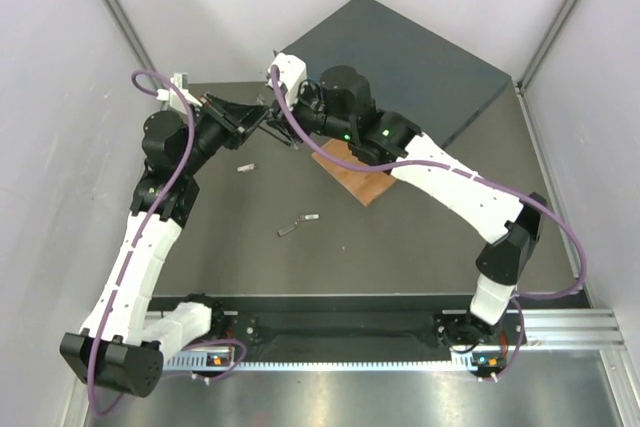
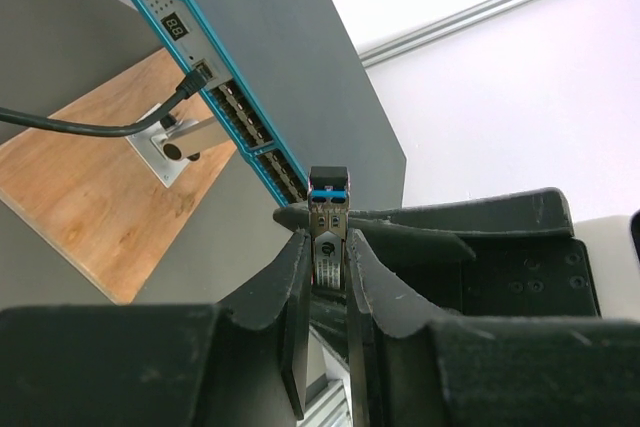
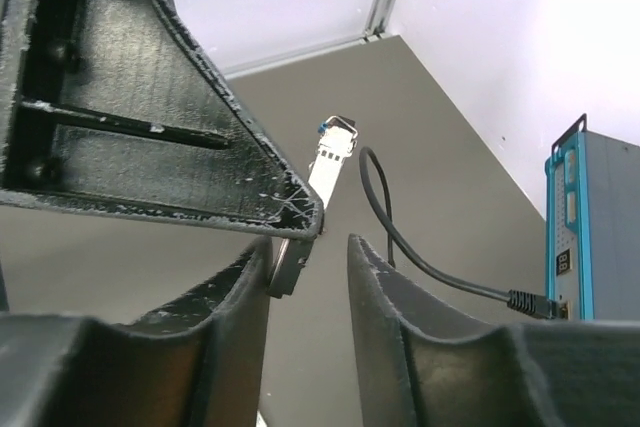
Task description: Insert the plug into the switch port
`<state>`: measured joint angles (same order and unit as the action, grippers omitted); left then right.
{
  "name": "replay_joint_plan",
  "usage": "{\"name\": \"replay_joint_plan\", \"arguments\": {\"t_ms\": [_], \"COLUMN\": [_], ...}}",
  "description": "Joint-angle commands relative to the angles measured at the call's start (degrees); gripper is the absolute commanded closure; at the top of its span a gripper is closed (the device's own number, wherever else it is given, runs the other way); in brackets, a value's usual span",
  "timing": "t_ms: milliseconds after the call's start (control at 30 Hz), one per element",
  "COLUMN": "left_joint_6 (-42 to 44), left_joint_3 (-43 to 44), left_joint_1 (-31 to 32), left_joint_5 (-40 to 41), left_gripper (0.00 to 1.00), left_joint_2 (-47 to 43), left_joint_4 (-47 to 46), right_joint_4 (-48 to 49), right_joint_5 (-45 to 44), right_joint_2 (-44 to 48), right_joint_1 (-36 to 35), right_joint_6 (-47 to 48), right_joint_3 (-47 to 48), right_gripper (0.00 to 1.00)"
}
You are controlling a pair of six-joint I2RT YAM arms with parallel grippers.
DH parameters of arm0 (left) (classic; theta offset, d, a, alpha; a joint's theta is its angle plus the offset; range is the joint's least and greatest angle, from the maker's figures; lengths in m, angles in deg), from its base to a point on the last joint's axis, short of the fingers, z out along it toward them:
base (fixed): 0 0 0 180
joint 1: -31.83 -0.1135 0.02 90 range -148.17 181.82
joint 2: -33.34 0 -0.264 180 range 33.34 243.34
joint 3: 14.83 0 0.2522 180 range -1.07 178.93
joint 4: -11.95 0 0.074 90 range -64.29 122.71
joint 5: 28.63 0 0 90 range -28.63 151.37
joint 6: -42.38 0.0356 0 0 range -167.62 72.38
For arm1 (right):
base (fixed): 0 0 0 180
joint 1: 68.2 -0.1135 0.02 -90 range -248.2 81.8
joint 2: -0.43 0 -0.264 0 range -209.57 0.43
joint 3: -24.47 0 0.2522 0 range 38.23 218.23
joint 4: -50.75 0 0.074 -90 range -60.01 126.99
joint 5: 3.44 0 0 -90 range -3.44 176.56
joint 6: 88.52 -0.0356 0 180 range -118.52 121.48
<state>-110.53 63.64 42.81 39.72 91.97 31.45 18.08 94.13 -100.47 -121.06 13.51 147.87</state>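
The dark blue-grey switch (image 1: 410, 57) lies at the back. Its teal front face (image 2: 222, 87) carries a row of ports (image 2: 245, 132). The thin black cable (image 2: 80, 127) ends in the plug (image 2: 200, 72), whose tip meets the teal face beside a small display. The cable (image 3: 400, 237) also reaches the switch (image 3: 600, 237) in the right wrist view. My left gripper (image 2: 325, 247) is shut on a small metal module with a blue tab (image 2: 328, 209), which has no cable. My right gripper (image 3: 310, 247) is open around that module's lower end (image 3: 287, 265).
A brown wooden board (image 1: 355, 175) lies in front of the switch, with a small metal fitting (image 2: 170, 147) on it. Three loose grey pieces (image 1: 245, 168) (image 1: 298, 226) lie on the dark table. Both grippers (image 1: 255, 119) (image 1: 283, 130) meet near the switch's left corner.
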Motion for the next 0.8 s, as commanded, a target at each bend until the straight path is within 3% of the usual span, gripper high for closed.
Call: {"name": "replay_joint_plan", "arguments": {"t_ms": [0,100,133,200,267,367,467,600,700,767], "left_joint_6": [-0.3,1.0,1.6,4.2,9.2,18.4,28.9,38.5,42.8,45.7], "left_joint_3": [-1.6,-2.7,-2.9,-3.3,-2.3,0.8,4.6,10.0,12.9,15.7], "left_joint_1": [0.6,0.8,0.8,0.8,0.8,0.7,0.6,0.5,0.6,0.7], "left_joint_5": [-2.5,-2.8,-3.0,-3.5,-4.7,-6.0,-11.5,-19.1,-30.5,-32.5], "left_gripper": [1.00,1.00,1.00,0.93,0.76,0.62,0.55,0.39,0.36,0.36], "left_joint_2": [-1.2,-1.7,-1.9,-2.3,-2.6,-3.6,-4.7,-3.3,-0.5,1.2], "left_joint_4": [-5.2,-5.3,-5.3,-5.3,-4.7,-0.7,3.3,13.6,16.4,19.7], "right_joint_4": [2.2,2.5,2.7,2.9,3.5,4.9,6.3,8.1,10.3,10.6], "right_joint_5": [-2.9,-4.3,-4.3,-3.4,-2.6,-0.3,3.0,7.9,11.9,13.8], "right_joint_2": [0.4,1.2,1.5,2.9,5.0,8.2,12.0,17.3,21.9,23.9], "right_joint_1": [-0.8,-0.8,-0.7,-0.1,0.7,3.1,5.8,6.7,6.8,6.7], "right_joint_6": [2.0,2.9,3.2,4.8,6.9,11.0,16.5,27.4,37.0,42.3], "right_joint_3": [2.9,2.2,1.7,-0.2,-3.0,-7.9,-12.5,-19.2,-25.3,-28.1], "right_gripper": [0.70,0.97,1.00,1.00,1.00,1.00,1.00,1.00,1.00,1.00]}}
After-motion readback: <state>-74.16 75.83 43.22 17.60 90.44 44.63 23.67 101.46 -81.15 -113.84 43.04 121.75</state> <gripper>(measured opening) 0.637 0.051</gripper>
